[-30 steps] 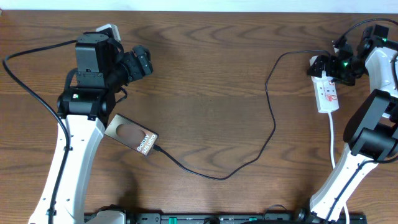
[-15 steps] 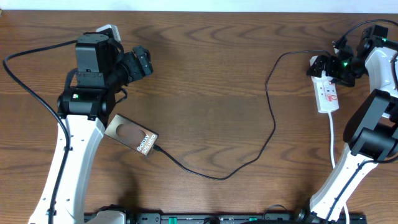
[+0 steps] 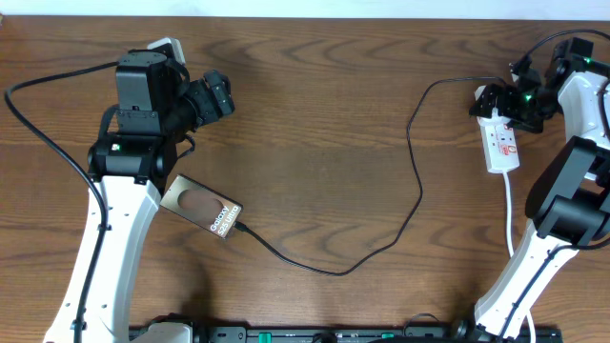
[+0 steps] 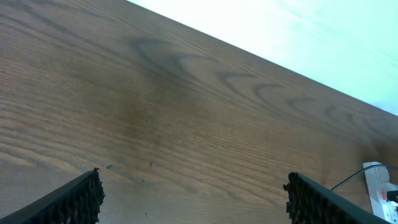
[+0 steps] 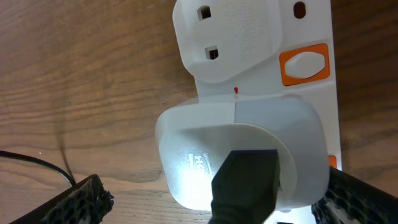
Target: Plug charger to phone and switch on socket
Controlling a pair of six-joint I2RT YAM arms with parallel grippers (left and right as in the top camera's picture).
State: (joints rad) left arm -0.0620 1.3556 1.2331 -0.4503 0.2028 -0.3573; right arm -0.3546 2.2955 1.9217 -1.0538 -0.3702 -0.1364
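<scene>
Spread wide, your right fingers [image 5: 84,198] flank the adapter [image 5: 249,143] on the socket [image 5: 314,31], orange switch [image 5: 305,64] just ahead; descending carelessly could dislodge that adapter. Likewise spread, your left fingers [image 4: 68,199] hang well apart from the phone [image 3: 201,207].

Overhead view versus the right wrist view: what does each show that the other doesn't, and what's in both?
Overhead only: the phone beside the left arm, and the charger looping across the table to the phone's edge. Right wrist only: close detail, namely holes in a white plug, an orange switch, and a black connector in a white adapter. Both: the socket, with the open right tool at it.
</scene>
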